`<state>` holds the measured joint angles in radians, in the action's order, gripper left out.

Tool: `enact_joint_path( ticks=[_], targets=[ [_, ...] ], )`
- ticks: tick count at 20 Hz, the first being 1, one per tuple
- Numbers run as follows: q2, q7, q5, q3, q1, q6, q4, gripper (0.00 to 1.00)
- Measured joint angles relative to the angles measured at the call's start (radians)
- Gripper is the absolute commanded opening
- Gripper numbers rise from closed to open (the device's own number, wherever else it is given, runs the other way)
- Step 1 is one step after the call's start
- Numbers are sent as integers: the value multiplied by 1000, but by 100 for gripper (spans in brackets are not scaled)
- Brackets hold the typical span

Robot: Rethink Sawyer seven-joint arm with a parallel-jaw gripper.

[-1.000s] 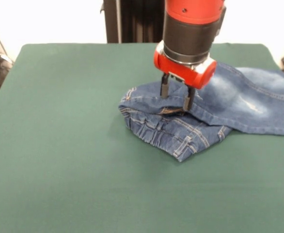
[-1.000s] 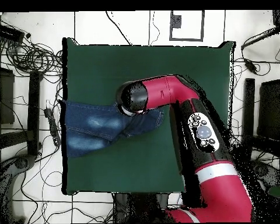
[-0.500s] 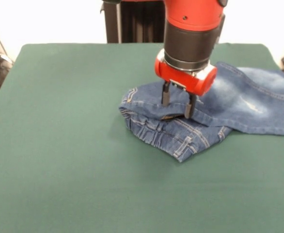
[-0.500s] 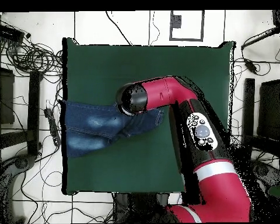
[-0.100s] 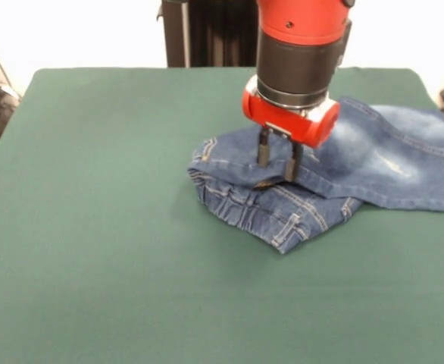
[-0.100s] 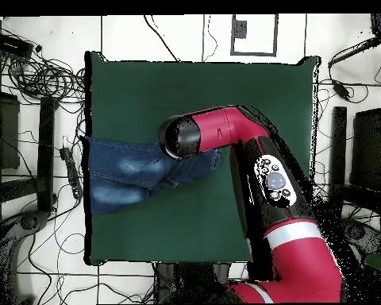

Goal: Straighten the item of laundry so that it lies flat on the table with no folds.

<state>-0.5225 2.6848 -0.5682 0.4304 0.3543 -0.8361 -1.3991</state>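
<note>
While the near half of the green bench (image 5: 131,303) lies bare, we see the jeans (image 5: 282,205) bunched toward three o'clock of centre, the elastic waistband doubled under a folded-over upper layer and both legs running off to three o'clock past the bench edge. Just beyond the fold, our end effector (image 5: 276,158) points straight down, its two fingers partway closed but still apart, not yet pinching the top denim layer. Overhead, the arm (image 6: 265,167) covers the waist end

So here's the count: one pair of jeans (image 5: 343,163), one green table (image 5: 116,250) under them, one arm (image 6: 257,159) of mine over that table, and one gripper (image 5: 276,161) with two fingers (image 5: 264,151).
</note>
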Motion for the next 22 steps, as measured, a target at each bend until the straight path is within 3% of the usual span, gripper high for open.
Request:
enact_joint_path(
  ticks=[13,22],
  targets=[
    [-10,0,3,-7,-2,0,-18,0],
    [-93,0,68,-7,0,-24,-83,0]
  ],
)
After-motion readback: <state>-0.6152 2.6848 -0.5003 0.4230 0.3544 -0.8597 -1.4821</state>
